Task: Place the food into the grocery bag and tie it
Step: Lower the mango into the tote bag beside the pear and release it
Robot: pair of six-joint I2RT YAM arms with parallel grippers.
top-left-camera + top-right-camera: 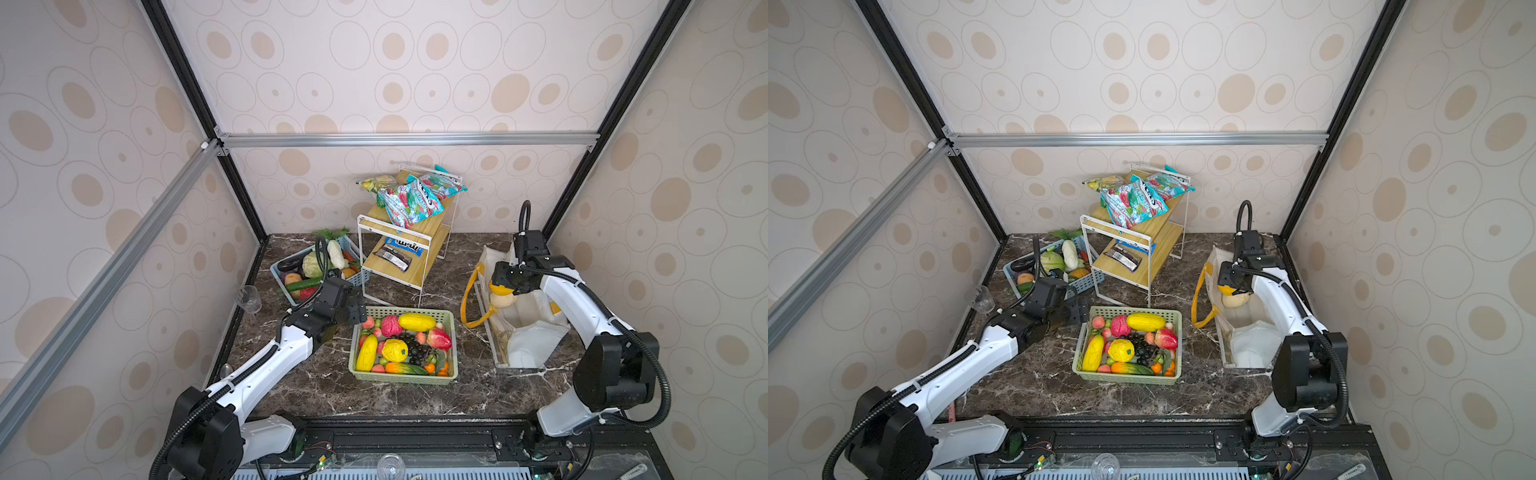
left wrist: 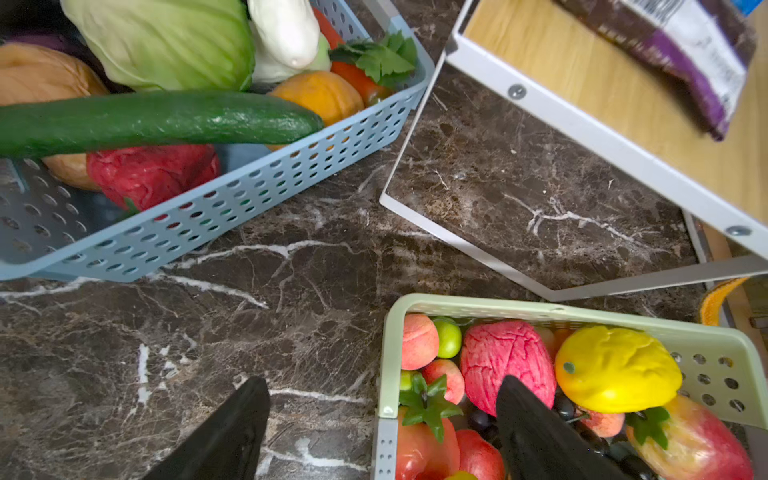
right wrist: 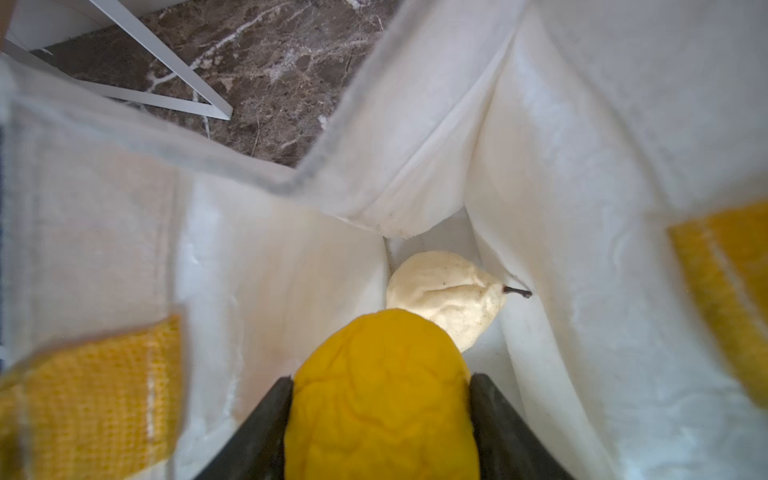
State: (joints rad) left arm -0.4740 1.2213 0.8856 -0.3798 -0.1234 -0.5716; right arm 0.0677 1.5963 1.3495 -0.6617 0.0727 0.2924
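The white grocery bag [image 1: 536,336] [image 1: 1254,345] [image 3: 582,166] stands open on the right of the table, with a mustard handle [image 1: 467,299] hanging off its side. My right gripper [image 3: 382,378] [image 1: 503,279] is inside the bag's mouth, shut on a yellow-orange fruit [image 3: 380,407] [image 1: 494,287]. A cream pear [image 3: 444,291] [image 1: 505,300] lies at the bag's bottom below it. More food fills the green basket [image 1: 403,376] [image 2: 388,353]. My left gripper [image 2: 382,380] [image 1: 357,309] hangs open over that basket's far left corner, holding nothing.
A blue basket [image 1: 276,270] [image 2: 249,187] of vegetables, with a cucumber [image 2: 166,120] across it, sits at the back left. A white-framed wooden shelf rack [image 1: 399,249] with snack packets stands behind the green basket. A clear cup [image 1: 248,298] stands by the left wall.
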